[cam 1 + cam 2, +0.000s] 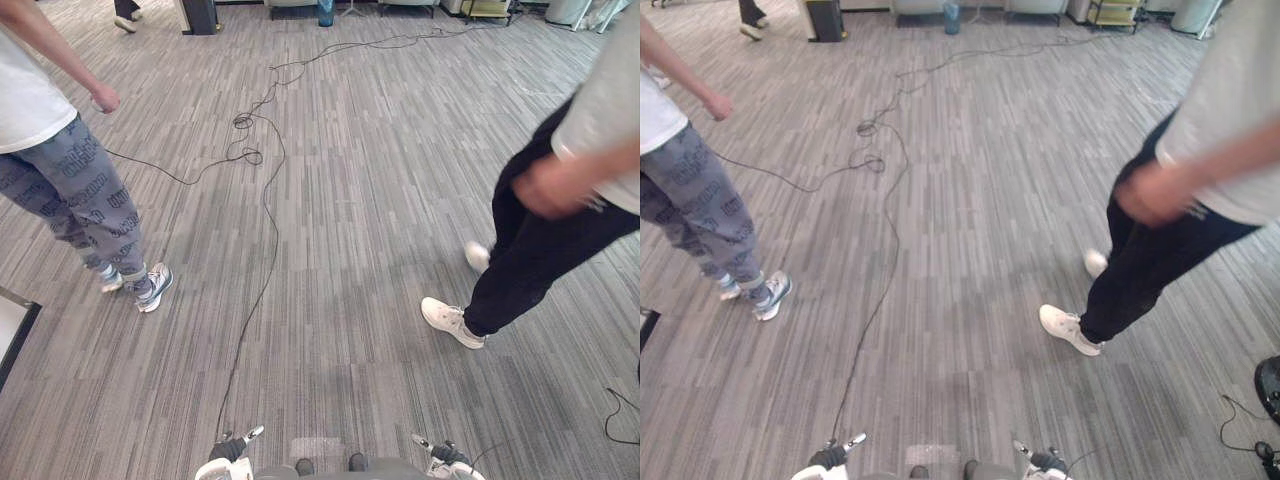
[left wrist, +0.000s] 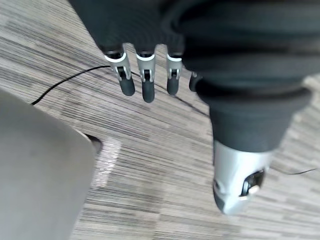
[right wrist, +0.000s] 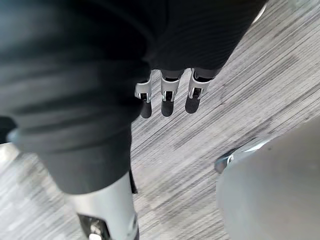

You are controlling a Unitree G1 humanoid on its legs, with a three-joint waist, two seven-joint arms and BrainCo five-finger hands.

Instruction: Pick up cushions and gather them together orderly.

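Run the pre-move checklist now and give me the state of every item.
1. Left hand free to grasp: ok, fingers straight, nothing held.
2. Right hand free to grasp: ok, fingers straight, nothing held.
3. Target cushion picked out: not ok; ahead lies grey carpet with two people standing on it.
4. Left side safe to move into: not ok, a person in patterned grey trousers stands there.
5. Right side safe to move into: not ok, a person in black trousers stands close, one white shoe forward.
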